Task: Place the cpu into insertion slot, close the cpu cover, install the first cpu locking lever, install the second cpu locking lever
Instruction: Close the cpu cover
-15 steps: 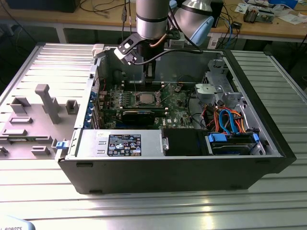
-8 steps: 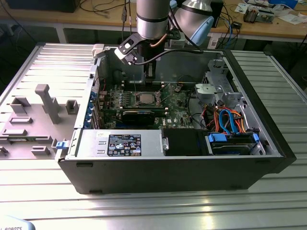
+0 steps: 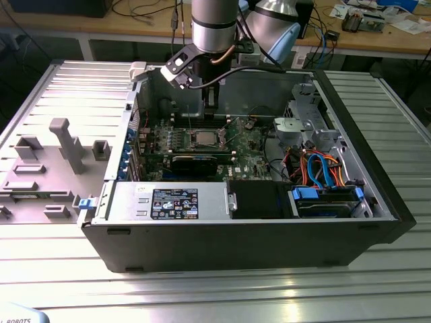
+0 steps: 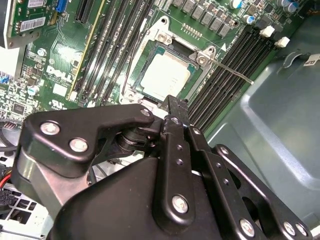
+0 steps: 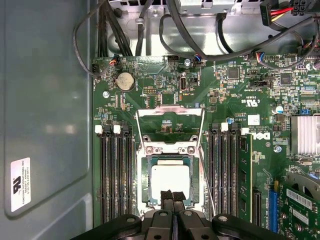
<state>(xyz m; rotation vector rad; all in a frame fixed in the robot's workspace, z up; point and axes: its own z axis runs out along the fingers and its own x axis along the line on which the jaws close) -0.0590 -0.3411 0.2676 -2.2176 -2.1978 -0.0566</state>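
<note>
The cpu (image 5: 170,182) lies flat in the insertion slot (image 5: 145,184) on the green motherboard; both wrist views show its silver top (image 4: 165,75). The cpu cover (image 5: 170,111) stands open, tilted back from the slot, with green board showing through its cut-out. A thin locking lever (image 4: 234,72) sticks out sideways from the slot's corner, unlatched. My gripper (image 5: 173,196) hangs just above the near edge of the cpu, its two black fingertips pressed together with nothing between them. In the exterior view my gripper (image 3: 211,113) reaches down into the open computer case above the slot (image 3: 204,138).
Black memory slots (image 5: 116,175) flank the slot on both sides. A long black expansion card (image 3: 195,161) lies in front of it. Cables (image 5: 120,30) loop at the board's far edge. Drive cages with orange and blue cables (image 3: 323,168) fill the case at the exterior view's right.
</note>
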